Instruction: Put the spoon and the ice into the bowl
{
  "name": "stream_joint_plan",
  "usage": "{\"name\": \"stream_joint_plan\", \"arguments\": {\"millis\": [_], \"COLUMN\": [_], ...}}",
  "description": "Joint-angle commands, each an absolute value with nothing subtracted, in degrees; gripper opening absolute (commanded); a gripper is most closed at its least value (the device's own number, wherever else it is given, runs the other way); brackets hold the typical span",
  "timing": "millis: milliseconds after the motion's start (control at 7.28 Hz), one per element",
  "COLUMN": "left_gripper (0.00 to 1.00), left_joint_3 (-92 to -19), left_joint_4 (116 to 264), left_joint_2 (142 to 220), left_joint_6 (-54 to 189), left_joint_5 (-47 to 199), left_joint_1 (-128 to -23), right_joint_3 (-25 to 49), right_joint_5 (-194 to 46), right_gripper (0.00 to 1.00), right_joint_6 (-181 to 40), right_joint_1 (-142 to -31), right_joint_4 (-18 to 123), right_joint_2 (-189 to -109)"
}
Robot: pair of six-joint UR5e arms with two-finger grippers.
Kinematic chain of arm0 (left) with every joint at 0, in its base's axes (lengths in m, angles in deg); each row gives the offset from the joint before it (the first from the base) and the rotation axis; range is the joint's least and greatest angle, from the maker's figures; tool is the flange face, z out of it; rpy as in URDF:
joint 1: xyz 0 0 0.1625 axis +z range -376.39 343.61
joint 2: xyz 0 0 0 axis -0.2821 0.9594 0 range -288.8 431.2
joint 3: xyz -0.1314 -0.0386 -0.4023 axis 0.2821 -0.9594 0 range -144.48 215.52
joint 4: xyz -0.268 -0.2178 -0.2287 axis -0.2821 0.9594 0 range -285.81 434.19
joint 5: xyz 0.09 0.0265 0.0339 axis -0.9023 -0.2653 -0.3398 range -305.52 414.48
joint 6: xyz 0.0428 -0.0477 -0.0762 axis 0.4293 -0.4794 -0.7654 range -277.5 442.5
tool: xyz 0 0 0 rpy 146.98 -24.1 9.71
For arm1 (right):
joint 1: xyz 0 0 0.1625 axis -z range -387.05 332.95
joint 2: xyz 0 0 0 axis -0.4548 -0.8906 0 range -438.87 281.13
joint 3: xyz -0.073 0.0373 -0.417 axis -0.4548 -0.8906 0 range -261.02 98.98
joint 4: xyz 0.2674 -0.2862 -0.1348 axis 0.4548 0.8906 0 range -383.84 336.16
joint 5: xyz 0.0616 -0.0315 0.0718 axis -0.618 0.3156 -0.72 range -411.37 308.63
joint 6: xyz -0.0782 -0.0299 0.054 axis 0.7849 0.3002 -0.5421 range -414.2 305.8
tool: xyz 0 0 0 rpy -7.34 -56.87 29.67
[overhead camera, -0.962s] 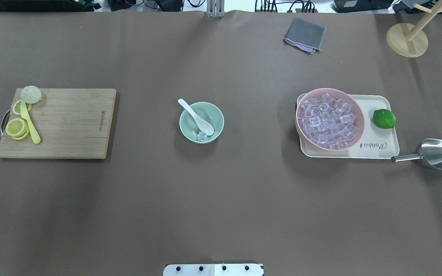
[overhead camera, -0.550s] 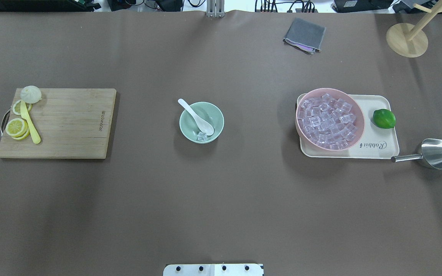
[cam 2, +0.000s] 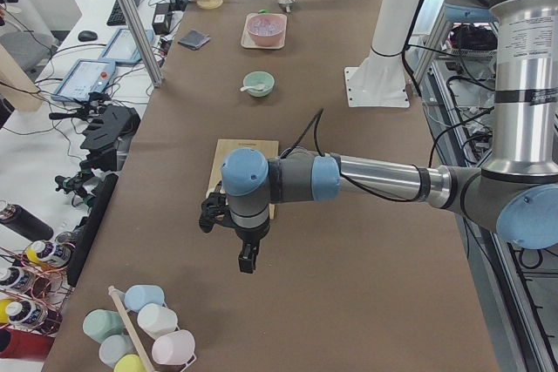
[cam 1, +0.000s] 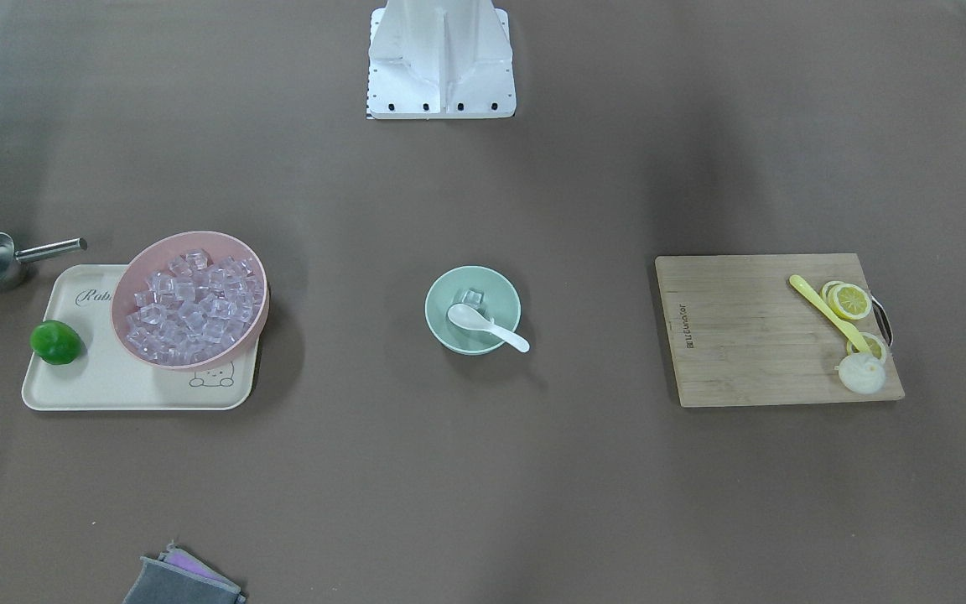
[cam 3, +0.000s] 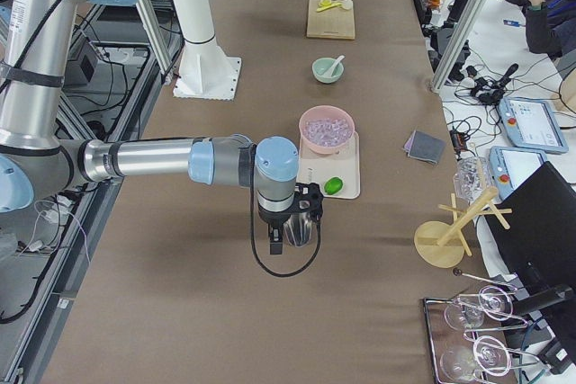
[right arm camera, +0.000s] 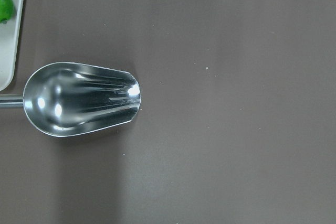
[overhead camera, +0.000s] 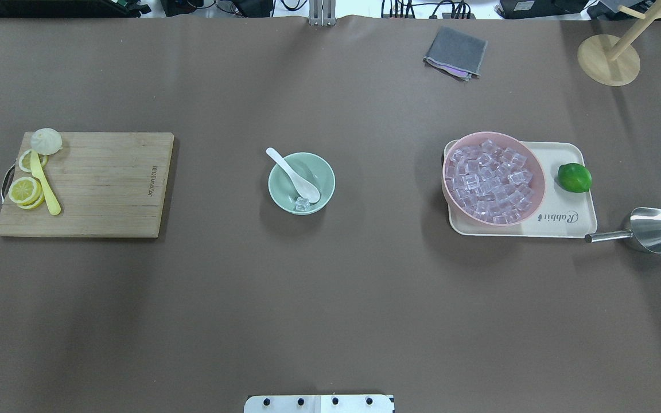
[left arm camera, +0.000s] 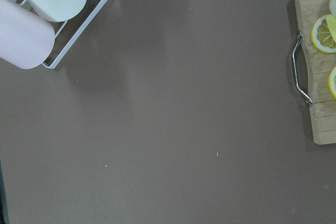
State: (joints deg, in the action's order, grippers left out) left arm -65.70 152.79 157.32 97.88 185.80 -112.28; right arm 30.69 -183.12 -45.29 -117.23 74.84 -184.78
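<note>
The mint-green bowl (overhead camera: 328, 175) stands at the middle of the table. The white spoon (overhead camera: 293, 174) lies in it, scoop down, handle over the far-left rim. One clear ice cube (overhead camera: 302, 203) sits in the bowl beside the scoop. The front-facing view shows the same: bowl (cam 1: 433, 325), spoon (cam 1: 483, 324), ice (cam 1: 473, 297). My left gripper (cam 2: 248, 259) hangs far off past the cutting board, seen only from the left side. My right gripper (cam 3: 276, 238) hangs above the metal scoop, seen only from the right side. I cannot tell whether either is open or shut.
A pink bowl (overhead camera: 540, 189) full of ice cubes and a lime (overhead camera: 574, 177) sit on a cream tray (overhead camera: 566, 150). A metal scoop (overhead camera: 652, 229) lies beside it. A cutting board (overhead camera: 107, 183) holds lemon slices and a yellow utensil. A grey cloth (overhead camera: 455, 53) lies far back.
</note>
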Motion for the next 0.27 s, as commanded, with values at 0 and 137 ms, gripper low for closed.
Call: {"name": "stream_joint_plan", "arguments": {"millis": [0,137], "left_gripper": [0.98,0.98], "left_joint_3": [-65.73,-65.38], "left_joint_4": [152.85,152.85], "left_joint_2": [157.33,157.24], "left_joint_6": [97.88,97.71], "left_joint_5": [185.79,185.79], "left_joint_1": [-112.28,-112.19], "right_joint_3": [30.68,30.68], "right_joint_5": [-183.20,-183.72], "right_gripper": [1.00,1.00], "right_joint_6": [-45.32,-45.15], "right_joint_1": [-117.23,-117.23], "right_joint_4": [74.86,74.77], "right_joint_2": [-184.78,-184.78]}}
